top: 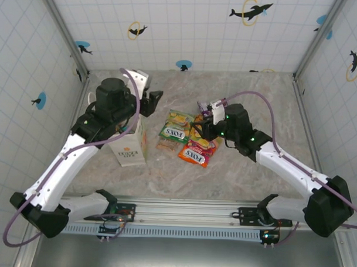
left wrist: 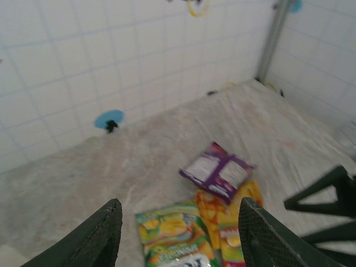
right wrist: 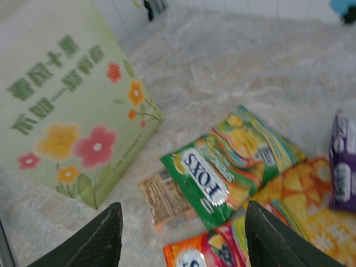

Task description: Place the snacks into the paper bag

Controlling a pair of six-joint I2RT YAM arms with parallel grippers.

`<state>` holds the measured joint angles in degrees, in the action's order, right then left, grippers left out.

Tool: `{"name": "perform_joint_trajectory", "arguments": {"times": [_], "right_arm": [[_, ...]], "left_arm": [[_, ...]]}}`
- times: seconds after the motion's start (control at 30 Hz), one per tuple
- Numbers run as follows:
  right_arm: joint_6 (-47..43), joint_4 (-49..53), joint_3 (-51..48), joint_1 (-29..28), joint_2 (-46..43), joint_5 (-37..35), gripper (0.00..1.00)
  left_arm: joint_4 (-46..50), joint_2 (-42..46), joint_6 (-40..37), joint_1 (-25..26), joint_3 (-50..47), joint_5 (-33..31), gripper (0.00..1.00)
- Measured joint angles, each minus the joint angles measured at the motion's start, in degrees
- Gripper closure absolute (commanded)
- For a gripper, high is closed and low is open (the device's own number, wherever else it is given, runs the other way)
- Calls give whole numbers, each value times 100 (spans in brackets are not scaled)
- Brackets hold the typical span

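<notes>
- The tall cream-white paper bag point(top: 129, 149), printed with green lettering and orange-red flowers, stands on the left part of the marbled grey counter point(top: 259, 177). The left arm reaches over it.
- The left gripper point(top: 155, 102) hangs just past the bag's far side. Its jaws are spread with nothing between them (its wrist view looks down between the fingers at the packets).
- The snacks point(top: 184, 136) lie in a loose heap at the counter's middle, just right of the bag.
- In the heap, a green "FOX'S" packet point(top: 173, 133) has yellow-orange fruit printed on its far half, and a small clear packet point(top: 164, 145) sits at the green one's near-left edge.
- A red "FOX'S" packet point(top: 195, 153) is at the near end, a yellow packet point(right wrist: 311, 217) is beside it, and a purple packet point(left wrist: 218, 171) is farthest back.
- The right gripper point(top: 205, 124) hovers over the heap's right side with its jaws apart, pinching nothing.
</notes>
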<state>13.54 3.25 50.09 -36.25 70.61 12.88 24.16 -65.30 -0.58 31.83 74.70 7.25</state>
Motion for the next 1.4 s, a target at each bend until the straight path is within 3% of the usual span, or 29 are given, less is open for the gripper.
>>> {"name": "perform_joint_trajectory", "arguments": {"times": [0.23,0.63,1.03,1.4], "right_arm": [[1123,153,-181,1292,334,557,41],[2153,-487,-170,2837,2024,1036,41],[3060,-1585,291,3073,3357,1156,41],[3681,-2282,549,3147,4052,1204,42]], "left_arm": [[68,-114,-94,0,-142,776,42],[-363,-103,240,0,-872,1176,43],[-708,-103,516,0,-870,1169,45],[-715,-175,540,0,-866,1152,45]]}}
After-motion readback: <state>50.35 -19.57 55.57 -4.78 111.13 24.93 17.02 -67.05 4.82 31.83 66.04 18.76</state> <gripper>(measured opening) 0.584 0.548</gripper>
